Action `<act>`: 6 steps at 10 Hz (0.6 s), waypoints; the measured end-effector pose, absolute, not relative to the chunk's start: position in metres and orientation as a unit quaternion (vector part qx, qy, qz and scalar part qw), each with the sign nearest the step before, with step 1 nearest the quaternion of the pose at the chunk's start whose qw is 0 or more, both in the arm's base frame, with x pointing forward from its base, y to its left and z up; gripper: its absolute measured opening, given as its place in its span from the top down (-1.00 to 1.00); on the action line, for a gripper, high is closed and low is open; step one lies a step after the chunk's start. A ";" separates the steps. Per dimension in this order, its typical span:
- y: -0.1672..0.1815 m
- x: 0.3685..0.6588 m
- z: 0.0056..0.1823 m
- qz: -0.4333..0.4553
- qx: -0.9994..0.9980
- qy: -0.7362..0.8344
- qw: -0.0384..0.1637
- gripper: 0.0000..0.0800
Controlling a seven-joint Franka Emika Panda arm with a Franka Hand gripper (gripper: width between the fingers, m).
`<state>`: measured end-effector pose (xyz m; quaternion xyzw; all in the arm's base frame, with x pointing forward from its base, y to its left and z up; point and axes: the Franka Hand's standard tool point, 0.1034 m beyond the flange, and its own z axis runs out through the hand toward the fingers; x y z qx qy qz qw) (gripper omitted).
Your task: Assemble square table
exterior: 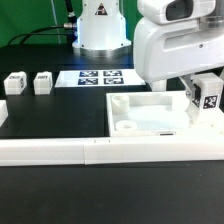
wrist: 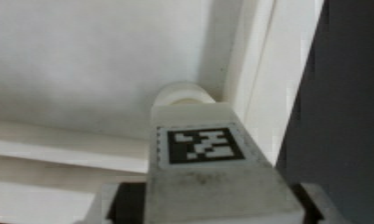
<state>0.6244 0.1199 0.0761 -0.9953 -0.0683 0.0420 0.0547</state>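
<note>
We count one square slab (exterior: 150,122). Four leg posts: first leg post (exterior: 14,84), second leg post (exterior: 42,82), third leg post (exterior: 207,96), fourth leg post. One marker board (exterior: 98,77), four tags on it. One border wall (exterior: 60,149). One robot arm (exterior: 170,45).

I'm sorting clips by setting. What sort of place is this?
Likely a robotics lab bench: a robot arm over a black table, a marker board, and tagged furniture parts, a tabletop and legs.

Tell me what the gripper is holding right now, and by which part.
A white leg post: the gripper appears closed on its two sides at the end nearest the wrist, beside its tag.
</note>
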 end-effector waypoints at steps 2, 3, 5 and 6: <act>0.119 0.625 0.076 0.046 -0.998 0.006 0.051 0.26; 0.120 0.625 0.075 0.045 -0.997 0.043 0.049 0.26; 0.120 0.627 0.074 0.029 -0.985 0.164 0.041 0.26; 0.121 0.627 0.074 0.029 -0.978 0.202 0.037 0.26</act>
